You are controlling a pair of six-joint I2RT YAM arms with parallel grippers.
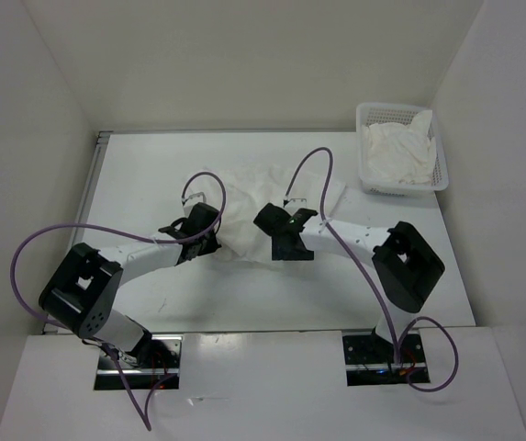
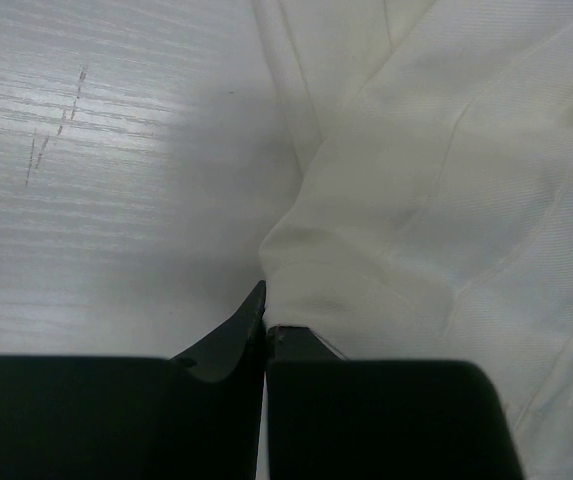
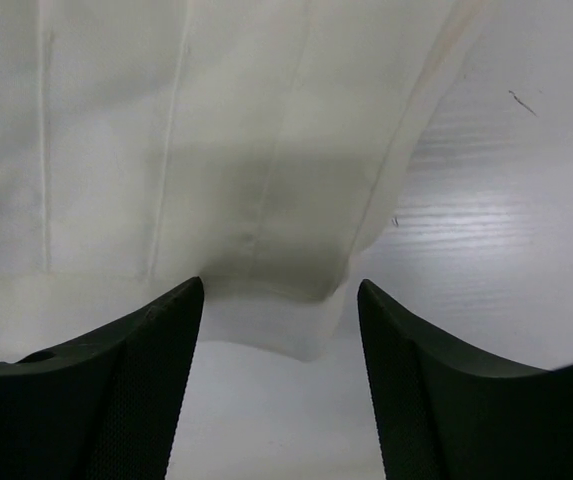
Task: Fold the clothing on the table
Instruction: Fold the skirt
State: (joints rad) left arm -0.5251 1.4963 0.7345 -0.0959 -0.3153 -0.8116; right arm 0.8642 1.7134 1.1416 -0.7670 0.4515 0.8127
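White ribbed garment point(image 1: 253, 197) lies bunched mid-table point(image 1: 152, 175), mesh basket point(image 1: 405, 186) off garment's far right corner. Left gripper point(image 2: 266, 310) at garment's left edge, fingers together, apparently pinching cloth edge. Right gripper point(image 3: 281, 285) at garment's near edge, fingers apart, edge between them, unclamped. Step, judged: securing second grip before fold. Next: right closes on edge, left opens.

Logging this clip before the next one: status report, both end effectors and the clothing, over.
Left end effector shut on edge of clothing. Right end effector open, straddling its hem. Clothing crumpled, not yet folded. Basket far right, clear of work.
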